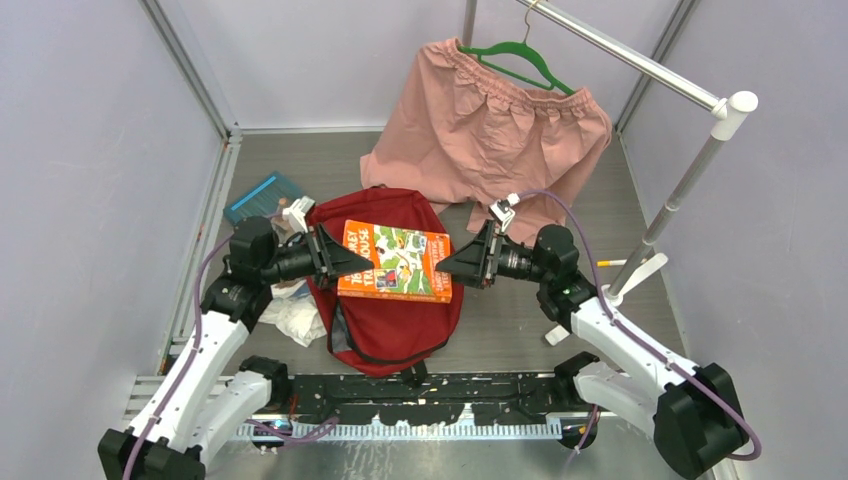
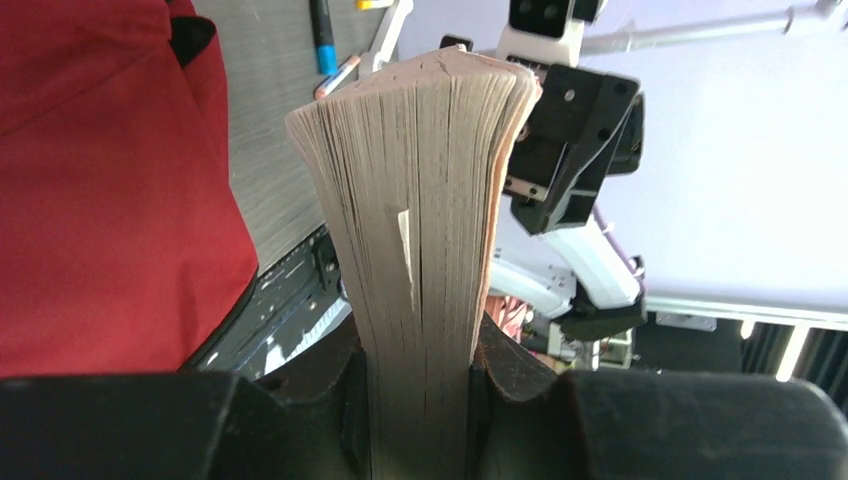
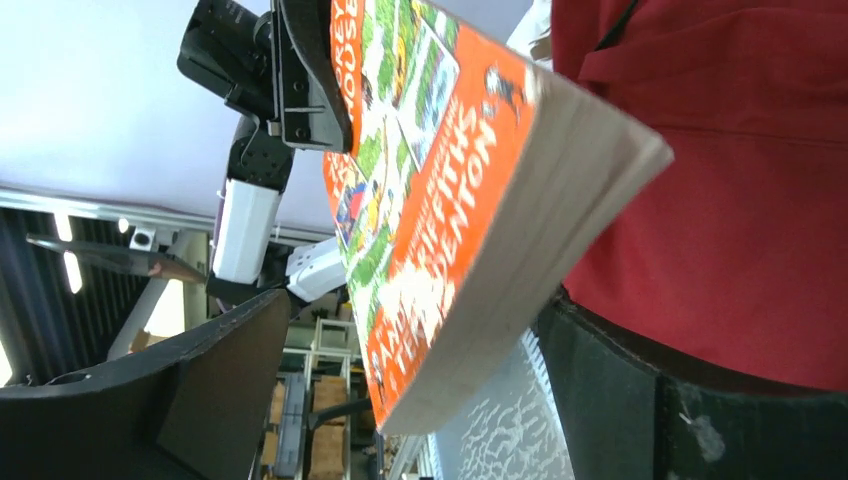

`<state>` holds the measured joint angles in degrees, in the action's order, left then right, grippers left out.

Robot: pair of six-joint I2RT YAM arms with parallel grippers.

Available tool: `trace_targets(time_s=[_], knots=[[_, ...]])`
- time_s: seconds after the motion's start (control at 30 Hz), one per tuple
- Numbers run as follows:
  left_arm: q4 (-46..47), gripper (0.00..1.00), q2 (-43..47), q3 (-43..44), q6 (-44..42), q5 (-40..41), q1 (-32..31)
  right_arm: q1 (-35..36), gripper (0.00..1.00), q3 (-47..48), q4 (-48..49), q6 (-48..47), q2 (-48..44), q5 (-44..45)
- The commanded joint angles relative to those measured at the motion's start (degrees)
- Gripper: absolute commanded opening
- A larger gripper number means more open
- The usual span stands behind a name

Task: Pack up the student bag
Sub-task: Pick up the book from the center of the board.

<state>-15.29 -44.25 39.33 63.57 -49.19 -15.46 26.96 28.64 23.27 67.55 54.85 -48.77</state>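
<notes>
The red student bag (image 1: 395, 330) lies flat in the middle of the table; it also shows in the left wrist view (image 2: 100, 180) and the right wrist view (image 3: 740, 180). A thick orange picture book (image 1: 395, 262) is held level above it. My left gripper (image 1: 345, 258) is shut on the book's left edge; its jaws squeeze the page block (image 2: 420, 200). My right gripper (image 1: 452, 262) is open at the book's right edge. The book's corner (image 3: 450, 180) lies between its spread fingers (image 3: 200, 390) without touching them.
Pink shorts on a green hanger (image 1: 490, 120) hang from a rail on a white stand (image 1: 690, 170) at the back right. A blue book (image 1: 262, 195) lies at the back left. A white plastic bag (image 1: 295, 315) lies left of the student bag. Pens (image 2: 322, 35) lie on the table.
</notes>
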Motion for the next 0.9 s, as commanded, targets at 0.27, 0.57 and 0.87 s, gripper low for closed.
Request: trace_targets(time_s=[0.27, 0.57, 0.87], knots=[[23.4, 0.00, -2.1, -2.2, 10.8, -6.8, 3.1, 2.2, 1.00, -4.2, 30.0, 15.5, 8.0, 3.5], [23.5, 0.00, -1.7, -2.9, 10.9, -10.2, 3.1, 3.7, 0.27, 0.0, 54.0, 27.8, 21.8, 4.6], [-15.9, 0.84, -3.4, 9.0, -14.7, 3.9, 3.4, 2.4, 0.01, -4.5, 39.9, 20.6, 16.2, 8.6]])
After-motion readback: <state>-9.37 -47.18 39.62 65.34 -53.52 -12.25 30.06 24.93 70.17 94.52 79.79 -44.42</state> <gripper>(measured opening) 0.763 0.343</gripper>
